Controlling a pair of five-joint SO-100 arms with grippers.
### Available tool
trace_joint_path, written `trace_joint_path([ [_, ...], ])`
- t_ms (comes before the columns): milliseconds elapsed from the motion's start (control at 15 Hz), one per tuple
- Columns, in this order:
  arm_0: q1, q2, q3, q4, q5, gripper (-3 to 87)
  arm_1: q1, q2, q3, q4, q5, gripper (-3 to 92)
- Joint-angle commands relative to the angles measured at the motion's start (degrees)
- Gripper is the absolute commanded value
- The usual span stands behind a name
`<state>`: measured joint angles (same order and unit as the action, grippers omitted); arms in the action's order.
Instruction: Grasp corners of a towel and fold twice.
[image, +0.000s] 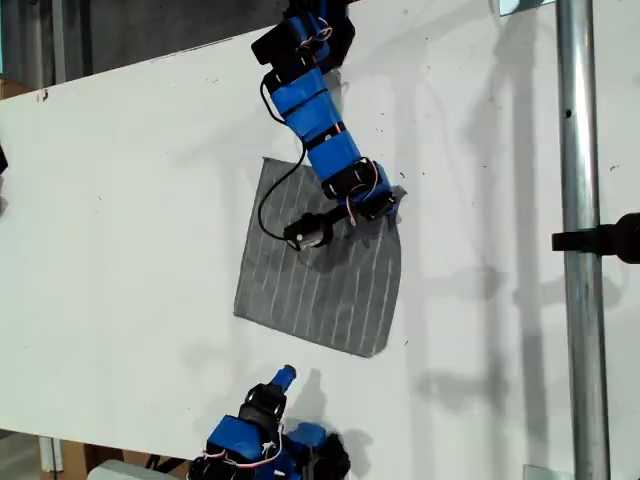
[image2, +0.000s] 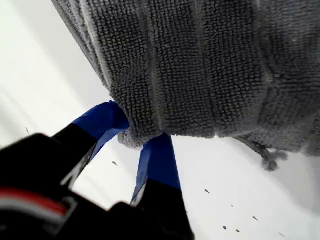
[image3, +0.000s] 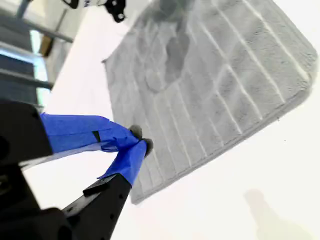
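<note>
Because the grey, white-striped terry towel lying flat mid-table is soft and limp, its corners look like the best hold. My first gripper pinches one top corner in nearly shut jaws. My second gripper hangs closed and empty near the edge at the exterior view's bottom.

Bright, even light fills the exterior view, and the white desk is close to washed out, though small specks on it stay visible. Soft, doubled shadows of the arm fall on the towel and spread faintly across the desk towards the exterior view's right. The metal pole carries a long pale sheen. In the first wrist view the towel's weave is sharp, while my first gripper and the dark body behind it are blurred. In the second wrist view my second gripper is soft, the far stripes smear, and the desk glares white.
</note>
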<state>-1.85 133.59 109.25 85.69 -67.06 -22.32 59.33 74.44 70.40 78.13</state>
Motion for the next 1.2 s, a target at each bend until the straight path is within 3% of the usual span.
trace_joint_path([
  [0,7.4,-8.7,-6.9,1.2,4.5,-2.9,0.8,5.0,-0.3,-0.7,-0.4,-0.2],
  [267,19.3,-27.6,-9.1,-4.2,9.7,-2.8,0.6,5.1,-0.2,-1.0,-0.4,-0.2],
  [400,21.7,-36.7,-15.5,-0.6,5.5,32.4,0.5,5.1,0.1,-1.3,-0.4,-0.2],
  [467,21.2,-37.5,-15.7,-0.4,5.2,34.4,0.5,5.1,0.2,-1.7,-0.4,-0.2],
  [600,20.4,-37.5,-13.1,-2.2,7.4,34.7,0.5,5.2,0.1,-1.7,-0.4,-0.2],
  [667,20.2,-38.9,-10.5,-5.9,8.2,32.9,0.5,5.2,0.1,-1.8,-0.4,-0.2],
  [1133,15.2,-55.6,-7.0,-17.7,5.1,28.3,0.2,5.3,0.1,-2.8,-0.3,-0.2],
])
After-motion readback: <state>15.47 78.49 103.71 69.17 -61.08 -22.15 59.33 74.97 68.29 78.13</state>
